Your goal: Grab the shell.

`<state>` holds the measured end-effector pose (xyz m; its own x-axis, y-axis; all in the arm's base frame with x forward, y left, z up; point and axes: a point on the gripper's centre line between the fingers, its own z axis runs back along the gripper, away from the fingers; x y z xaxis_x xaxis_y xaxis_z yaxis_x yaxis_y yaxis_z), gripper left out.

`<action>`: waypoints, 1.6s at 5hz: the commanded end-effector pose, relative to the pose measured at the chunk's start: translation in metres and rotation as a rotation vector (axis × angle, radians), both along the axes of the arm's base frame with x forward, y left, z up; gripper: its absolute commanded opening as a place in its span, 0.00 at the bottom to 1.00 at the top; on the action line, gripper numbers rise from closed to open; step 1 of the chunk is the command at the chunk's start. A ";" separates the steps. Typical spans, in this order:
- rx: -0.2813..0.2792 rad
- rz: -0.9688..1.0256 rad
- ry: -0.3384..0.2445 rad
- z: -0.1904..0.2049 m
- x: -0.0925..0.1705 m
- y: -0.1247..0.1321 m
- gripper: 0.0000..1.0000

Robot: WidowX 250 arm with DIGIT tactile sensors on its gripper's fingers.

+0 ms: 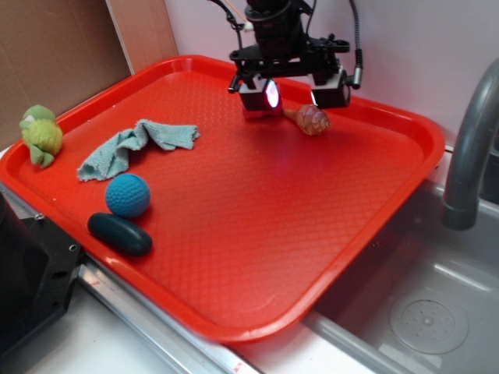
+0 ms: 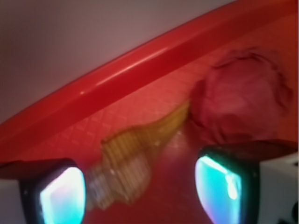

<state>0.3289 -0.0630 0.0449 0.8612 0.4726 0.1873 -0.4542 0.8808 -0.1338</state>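
Two fingers (image 2: 63, 193) were held wide apart and empty over the far edge of the red tray (image 1: 257, 234), so that the shell (image 2: 128, 158) lay between them, ready to be closed on.

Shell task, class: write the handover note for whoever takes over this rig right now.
Gripper: open, empty, low over the tray's far side.
Shell: on the tray, lying between the fingers in the wrist view, not clamped. A dark-red wad sits by its thin stem; leave it.
Done: gripper lined up over the shell.
Left: lower if needed, close on the ridged body, lift.
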 end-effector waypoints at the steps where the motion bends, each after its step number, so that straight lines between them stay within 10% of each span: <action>1: -0.036 0.008 0.067 -0.011 0.018 0.000 1.00; 2: -0.074 0.047 0.161 -0.029 0.006 0.001 0.99; 3: -0.096 0.059 0.188 -0.033 -0.010 0.000 0.00; 4: -0.133 -0.017 0.232 -0.004 -0.033 -0.006 0.00; 6: 0.025 -0.220 0.195 0.093 -0.090 -0.027 0.00; 8: 0.060 -0.263 0.066 0.171 -0.124 0.012 0.00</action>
